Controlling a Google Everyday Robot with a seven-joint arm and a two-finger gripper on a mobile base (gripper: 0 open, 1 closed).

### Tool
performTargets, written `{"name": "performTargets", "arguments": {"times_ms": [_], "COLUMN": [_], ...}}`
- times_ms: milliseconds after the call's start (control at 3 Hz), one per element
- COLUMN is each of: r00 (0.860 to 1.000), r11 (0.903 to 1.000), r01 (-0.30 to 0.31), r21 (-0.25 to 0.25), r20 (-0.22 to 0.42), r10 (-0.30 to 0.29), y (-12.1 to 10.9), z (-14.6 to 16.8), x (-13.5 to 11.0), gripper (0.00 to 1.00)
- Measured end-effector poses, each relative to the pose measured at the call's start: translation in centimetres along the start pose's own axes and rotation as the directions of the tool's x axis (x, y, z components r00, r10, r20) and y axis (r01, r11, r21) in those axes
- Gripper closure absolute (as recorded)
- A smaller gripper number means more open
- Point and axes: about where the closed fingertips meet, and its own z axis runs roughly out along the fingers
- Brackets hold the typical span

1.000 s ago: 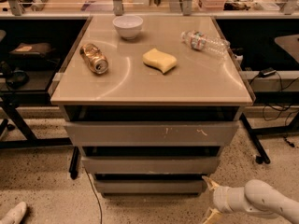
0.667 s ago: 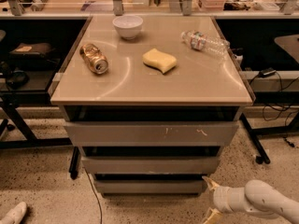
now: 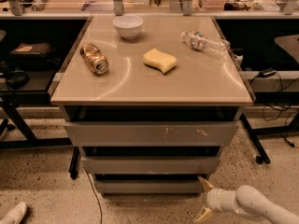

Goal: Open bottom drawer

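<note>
camera view puts us in the approach step, by our reading: the bottom drawer (image 3: 149, 186) sits shut at the foot of the stack of three, just above the speckled floor (image 3: 42, 190), tucked under the middle drawer (image 3: 150, 165) with nothing drawn out yet. our gripper (image 3: 204, 199) hangs low at the lower right, just beside the drawer's right end and a little in front of it, jaws apart, one above the other. the upper of its tan fingertips (image 3: 204, 184) is close to the front's right corner, though we cannot tell whether it touches.

the next move, as we judge it, calls for finding purchase on a front with no handle. we would have to hook a finger over the top edge, into the dark gap beneath the middle drawer, or catch the side edge, then pull straight out toward us.

the front is a plain, flat grey strip, matte and unmarked, the narrowest of the three. the top drawer (image 3: 152, 133) is the widest and bears pale scratches. the arm (image 3: 261, 206) is smooth, rounded and off-white. on the glossy beige tabletop (image 3: 140, 90) we see a brassy metal can (image 3: 94, 58) on its side, a white bowl (image 3: 128, 26), a wavy yellow sponge (image 3: 160, 60) and a clear plastic bottle (image 3: 204, 41) lying down.
</note>
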Motion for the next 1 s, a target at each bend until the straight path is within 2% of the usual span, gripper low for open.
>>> {"name": "performTargets", "arguments": {"times_ms": [333, 667, 1000], "r00": [0.999, 0.997, 0.997], "r11": [0.9993, 0.997, 0.997], "r01": [0.025, 0.051, 0.051], "r21": [0.028, 0.058, 0.057], "r20": [0.03, 0.047, 0.047], "r10": [-0.026, -0.054, -0.054], "y": [-1.3, -2.8, -2.8], "z": [2.5, 4.2, 4.2], "x": [2.1, 3.1, 3.1], "gripper": [0.0, 0.0, 0.0]}}
